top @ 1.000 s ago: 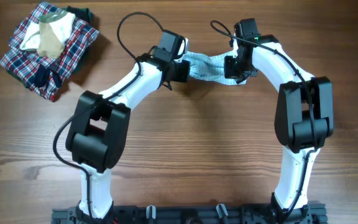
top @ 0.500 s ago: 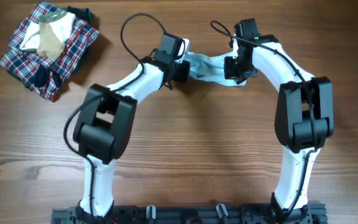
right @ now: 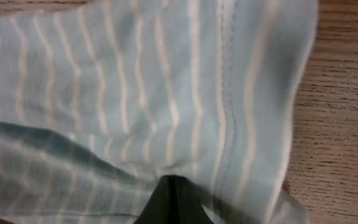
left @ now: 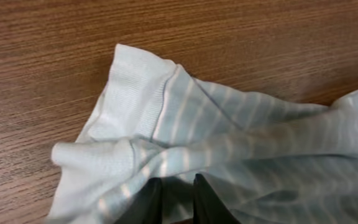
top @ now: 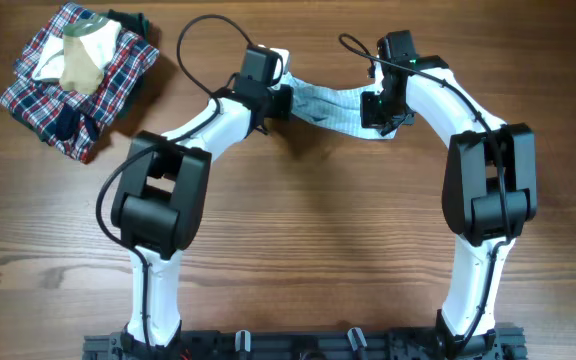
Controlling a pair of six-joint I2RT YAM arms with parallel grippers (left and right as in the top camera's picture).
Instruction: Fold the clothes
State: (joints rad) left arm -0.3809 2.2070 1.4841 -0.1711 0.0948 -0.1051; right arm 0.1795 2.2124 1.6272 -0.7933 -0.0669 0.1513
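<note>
Left gripper: jaws nearly together, pinching a bunched edge of the garment just beside its ribbed hem. Right gripper: jaws closed to a point on the opposite striped edge, next to a seam. The garment spans between the two grippers as a creased band near the middle of the far edge of the table. Whether it rests on the wood or hangs just above it cannot be told.

Procedure, as judged from this state:
- Draw the grippers apart evenly until the creases open.
- Hold both pinches firm, since thin crinkly fabric is likely to slip.
- Lay it flat before folding.

Pose: both arms reach from the near edge and bend inward, elbows out, wrists facing each other. The plaid pile lies well apart, at the far left corner
</note>
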